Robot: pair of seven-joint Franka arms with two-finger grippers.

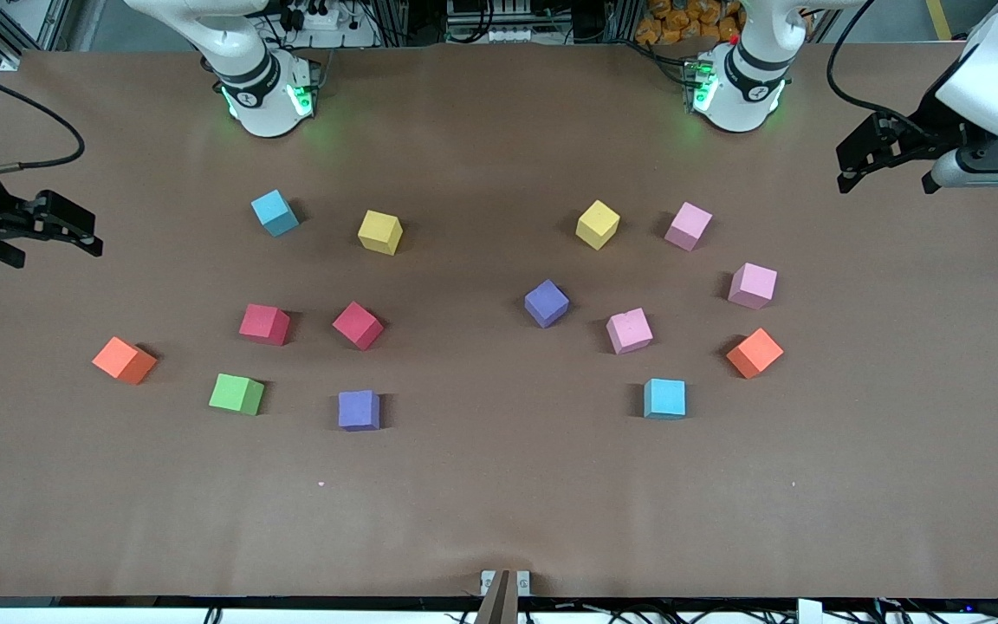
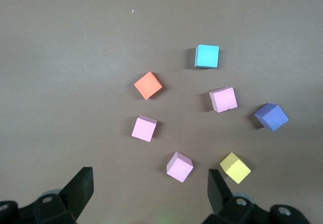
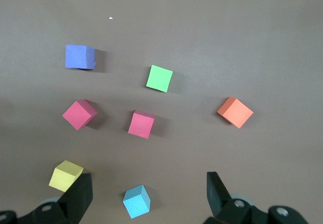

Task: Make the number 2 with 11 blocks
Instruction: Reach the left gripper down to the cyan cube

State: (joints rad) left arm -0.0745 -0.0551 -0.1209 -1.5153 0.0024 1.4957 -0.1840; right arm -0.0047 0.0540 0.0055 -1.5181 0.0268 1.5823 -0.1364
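Nothing of the 2 is laid yet: all the blocks lie scattered singly on the counter (image 1: 499, 520), none touching another, so the job stands at its very start.

Toward the right arm's end lie a blue block (image 1: 275, 212), a yellow (image 1: 379, 231), two red (image 1: 264, 323) (image 1: 358, 325), an orange (image 1: 125, 360), a green (image 1: 236, 393) and a purple (image 1: 359, 410). Toward the left arm's end lie a yellow (image 1: 597, 224), three pink (image 1: 688, 225) (image 1: 752, 285) (image 1: 629, 330), a purple (image 1: 546, 302), an orange (image 1: 754, 352) and a blue (image 1: 664, 399). That makes more than eleven, so some will be left over.

The left gripper (image 1: 884, 160) hangs over the counter at its own end, jaws spread and empty. The right gripper (image 1: 53, 227) hangs likewise at its end, jaws spread and empty. Both arms wait.

The bare middle of the counter looks the fit place for the digit. The next move calls for one arm to come down over a nearby block, turn its wrist to square with the block's faces, since most sit skewed, and close on it.
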